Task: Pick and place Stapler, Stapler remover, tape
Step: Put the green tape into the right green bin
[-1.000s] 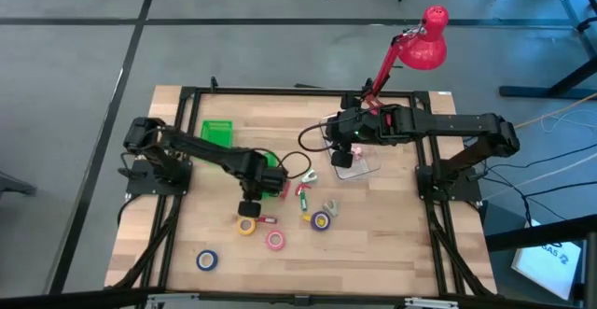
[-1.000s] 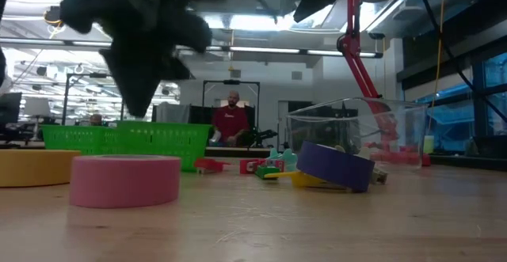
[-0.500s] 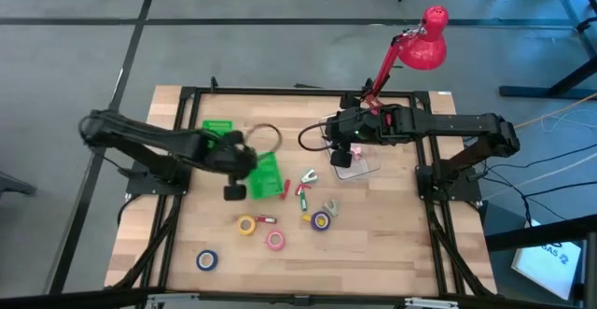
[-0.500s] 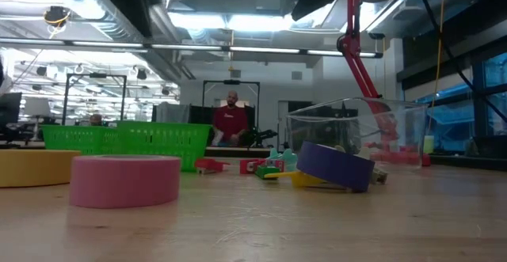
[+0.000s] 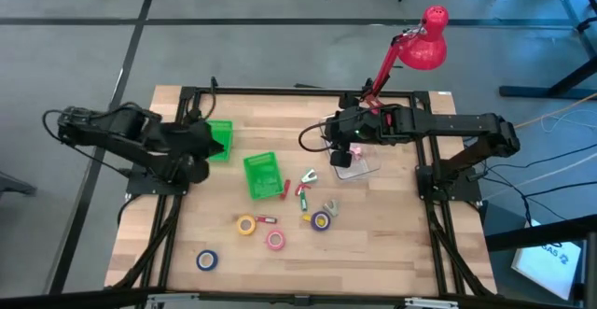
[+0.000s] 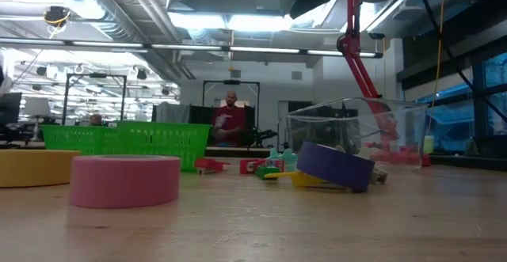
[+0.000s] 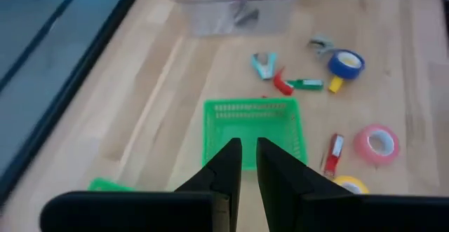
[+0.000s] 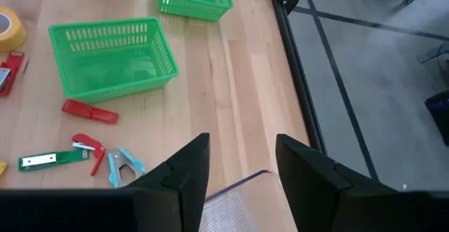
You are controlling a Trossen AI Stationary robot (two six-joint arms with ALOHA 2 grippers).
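**Both arms off the work, tape rolls loose on the wood**

Left gripper [image 7: 248,163] drawn back to the left edge of the table, beside the far green mesh bin [image 5: 218,137]; fingers nearly pressed together, only a thin slit between them, nothing pinched. Right gripper [image 8: 240,160] parked over the clear plastic box [image 5: 359,167] right of centre in the high view, fingers partly open, empty.

Second green mesh bin [image 5: 262,175] standing alone at centre of the wooden table [image 5: 392,244], nothing visible inside it in the right wrist view. Just right of it, a scatter of small red, green and grey office tools [image 5: 301,190], too small to tell stapler from remover.

Yellow tape roll [image 5: 246,225] lower centre, slim red tool [image 5: 267,220] touching its right side. Pink tape roll [image 5: 275,240] just below and right. Blue tape roll [image 5: 207,259] well apart at lower left. Another blue tape roll [image 5: 321,220] right of centre, propped on something yellow.

Red desk lamp [image 5: 424,26] at upper right. A person [image 6: 230,119] seated far back in the low view.
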